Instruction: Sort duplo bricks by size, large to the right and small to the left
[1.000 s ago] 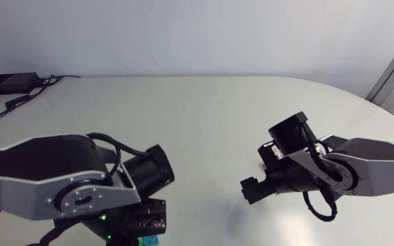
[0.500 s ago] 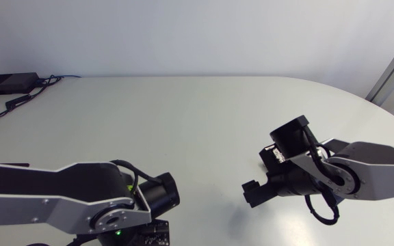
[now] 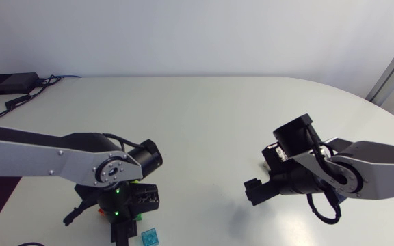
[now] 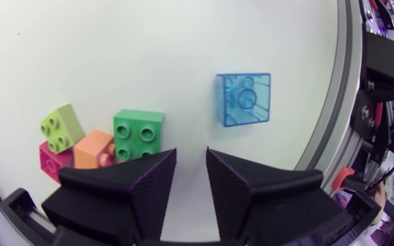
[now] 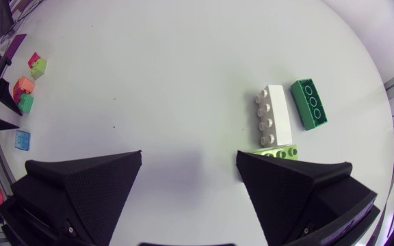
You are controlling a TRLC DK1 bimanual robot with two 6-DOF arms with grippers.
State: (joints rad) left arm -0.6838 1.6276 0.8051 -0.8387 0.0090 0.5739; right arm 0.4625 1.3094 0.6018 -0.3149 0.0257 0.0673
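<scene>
Ahead of my left gripper (image 4: pixel 191 158) a clear blue small brick (image 4: pixel 244 100) lies on the table, free of the fingers. The jaws stand open by a narrow gap with nothing between them. Beside one finger sit a green small brick (image 4: pixel 138 135), an orange one (image 4: pixel 93 149), a lime one (image 4: pixel 61 127) and a pink one (image 4: pixel 50 158), bunched together. My right gripper (image 5: pixel 189 160) hangs wide open and empty. Ahead of it lie a long white brick (image 5: pixel 272 116) and a long dark green brick (image 5: pixel 310 104). A long lime brick (image 5: pixel 277 152) lies partly behind one finger.
A black box with cables (image 3: pixel 9 83) sits at the table's far left corner. The small bricks lie close to the table's front edge (image 4: pixel 330 102). In the head view the blue brick (image 3: pixel 150 237) shows just right of my left arm (image 3: pixel 111 171).
My left arm has swung back toward the left, uncovering the blue brick on the table near the front edge. The right arm has hardly moved.
</scene>
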